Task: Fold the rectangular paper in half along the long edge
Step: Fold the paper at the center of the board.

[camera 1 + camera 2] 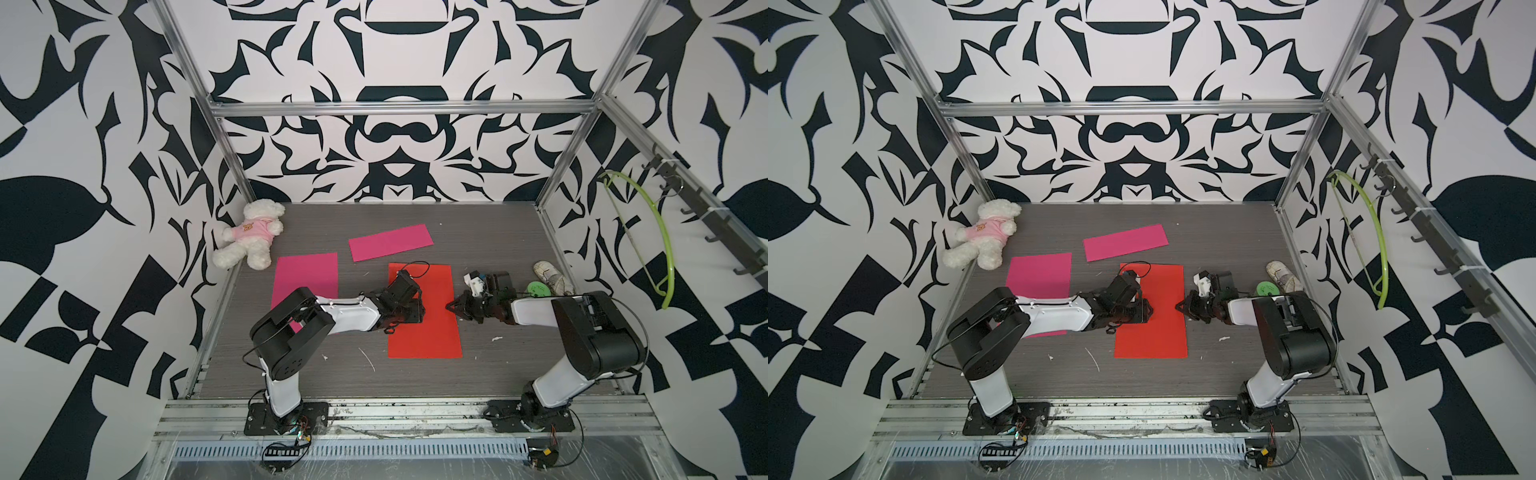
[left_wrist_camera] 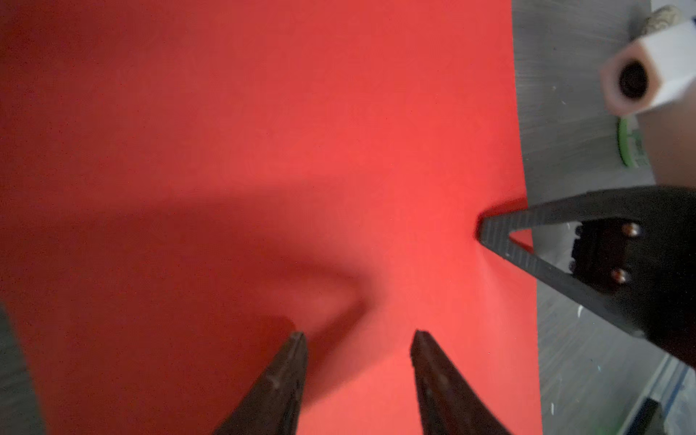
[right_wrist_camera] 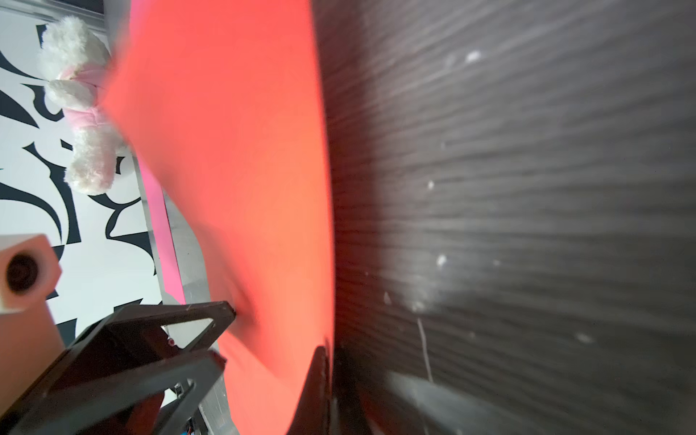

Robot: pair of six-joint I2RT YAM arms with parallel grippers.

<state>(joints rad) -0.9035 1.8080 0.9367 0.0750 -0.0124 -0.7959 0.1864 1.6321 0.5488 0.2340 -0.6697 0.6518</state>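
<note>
The red paper point(image 1: 424, 336) lies on the table point(image 1: 498, 232), directly under the left gripper point(image 2: 357, 335), whose jaws stand partly apart and empty. Its long axis runs near-to-far, crosswise to the right gripper point(image 1: 449, 306), which is pinched closed on the nearest long edge.

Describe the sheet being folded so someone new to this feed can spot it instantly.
Start at the middle of the grey table. The red paper lies there, in front of the slanted pink sheet and right of the other pink sheet. Its right long edge is pinched by the right gripper, and the open left gripper is above it. It is the only red sheet.
</note>
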